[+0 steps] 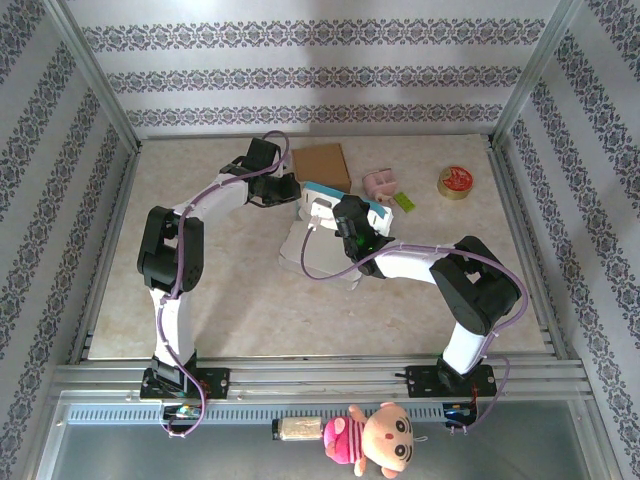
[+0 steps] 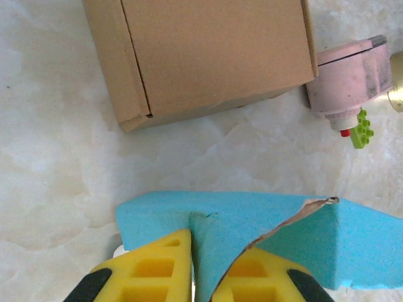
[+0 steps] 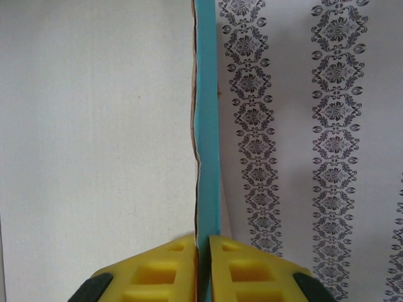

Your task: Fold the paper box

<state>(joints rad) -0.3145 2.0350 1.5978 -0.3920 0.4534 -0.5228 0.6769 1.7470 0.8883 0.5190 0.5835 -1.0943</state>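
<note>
Left fingers and right fingers each clamped on the paper box, its blue edge lengthwise left to right

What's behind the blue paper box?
A brown cardboard box, apart from it; a pink object and green brick to its right. The table under the paper box is covered.

- Bright, even, diffuse light covers the top view, with no hard glare on the table.
- Soft, faint shadows sit under the arms at mid-frame.
- In the left wrist view, the paper box looks sharp and the bottom edge slightly soft.
- The right wrist view is pale and low in contrast at left.
</note>
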